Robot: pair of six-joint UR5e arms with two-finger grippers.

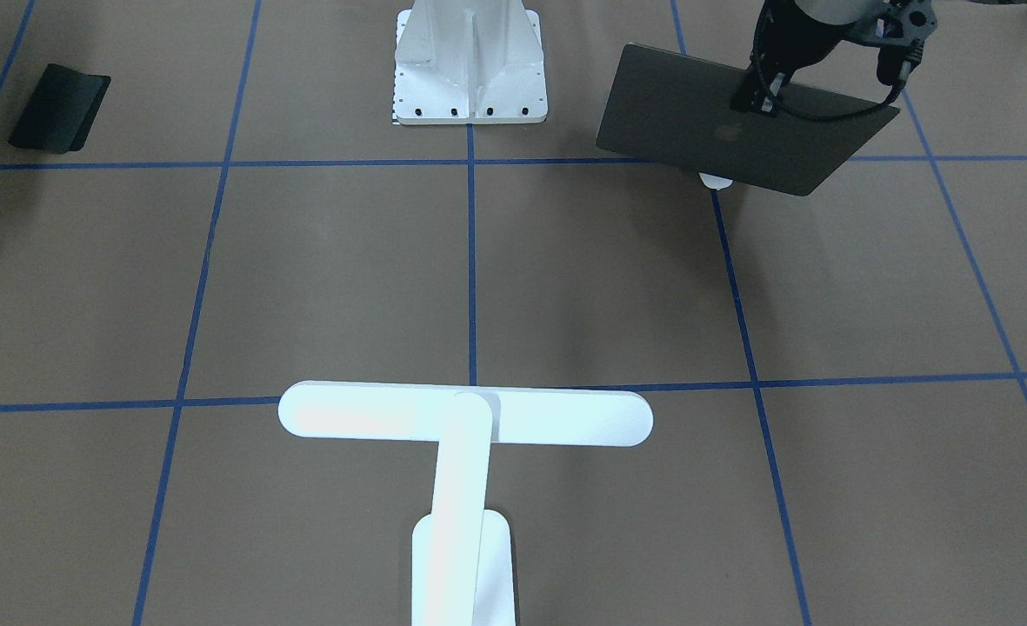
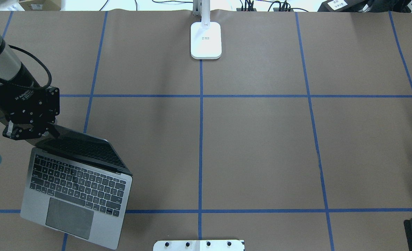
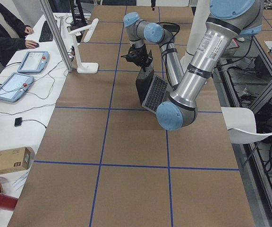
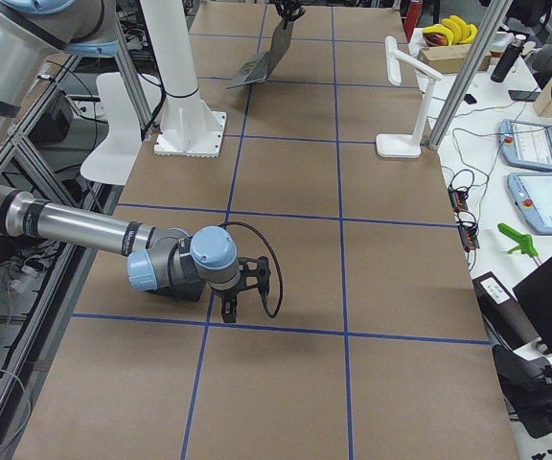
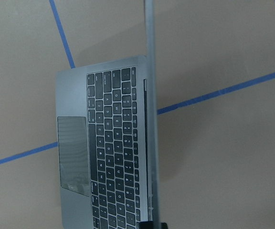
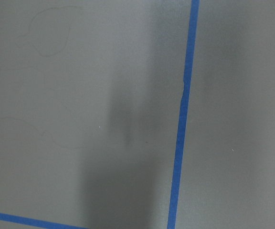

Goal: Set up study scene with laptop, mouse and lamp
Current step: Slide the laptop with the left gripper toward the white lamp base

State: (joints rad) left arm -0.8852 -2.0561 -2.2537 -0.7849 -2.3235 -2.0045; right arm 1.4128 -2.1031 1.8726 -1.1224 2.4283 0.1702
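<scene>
Only a white sliver of the mouse (image 1: pixel 716 181) shows past the lid of the laptop (image 2: pixel 76 188) in the front view; overhead, the lid hides it; the dark-grey laptop stands open on the table (image 2: pixel 261 150), on the robot's left side; the fingers of the left gripper (image 1: pixel 755 97) are clamped on the lid's top edge; the right gripper (image 4: pixel 236 305) fingers stand wide open.

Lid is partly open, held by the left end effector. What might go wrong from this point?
1. The left end effector pinches only the top edge of the lid of the laptop. It may slip off, or drag the whole base sideways.
2. The mouse peeks out close behind the lid. Tilting the lid further back might bump or cover it.
</scene>
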